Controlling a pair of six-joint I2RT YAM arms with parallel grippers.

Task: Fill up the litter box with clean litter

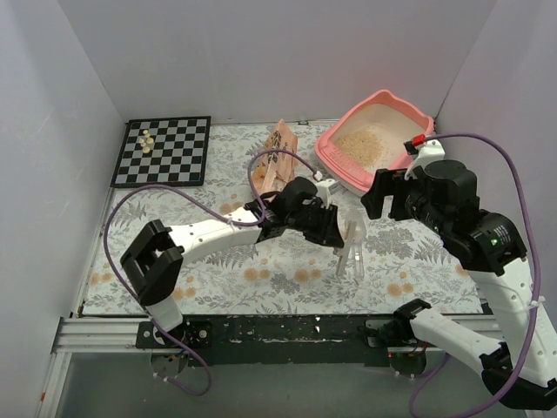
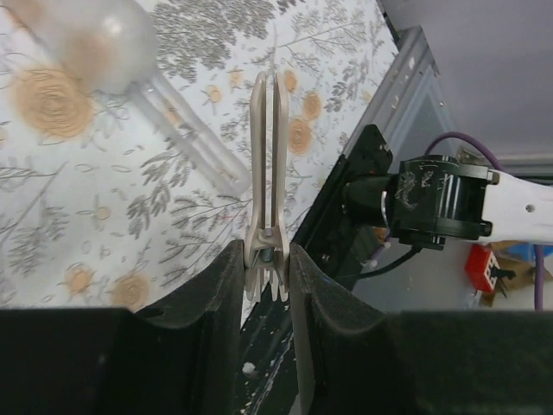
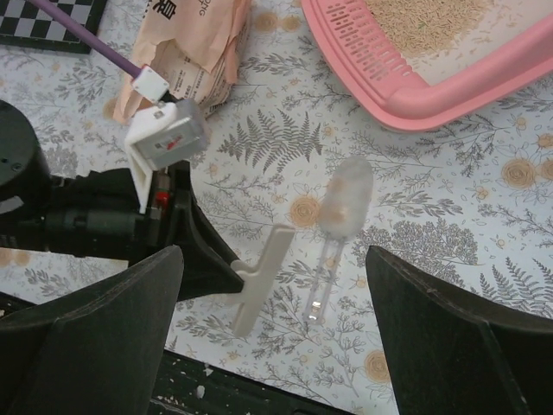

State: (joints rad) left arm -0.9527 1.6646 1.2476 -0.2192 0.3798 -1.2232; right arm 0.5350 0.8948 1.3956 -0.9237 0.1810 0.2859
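The pink litter box (image 1: 335,164) stands at the back right with a pile of beige clean litter (image 1: 370,144) in it; its rim (image 3: 406,95) and litter (image 3: 428,22) also show in the right wrist view. My left gripper (image 2: 266,259) is shut on a beige bag clip (image 2: 268,156), held over the mat's near middle (image 1: 342,259). A clear plastic scoop (image 3: 346,207) lies on the mat just right of the clip (image 3: 263,277). My right gripper (image 3: 275,255) is open and empty, above the scoop and clip.
The orange-peach litter bag (image 1: 283,144) lies at the back middle, left of the litter box. A black-and-white chessboard (image 1: 163,150) with a few pieces (image 1: 146,139) is at the back left. The black rail (image 1: 287,331) runs along the near edge.
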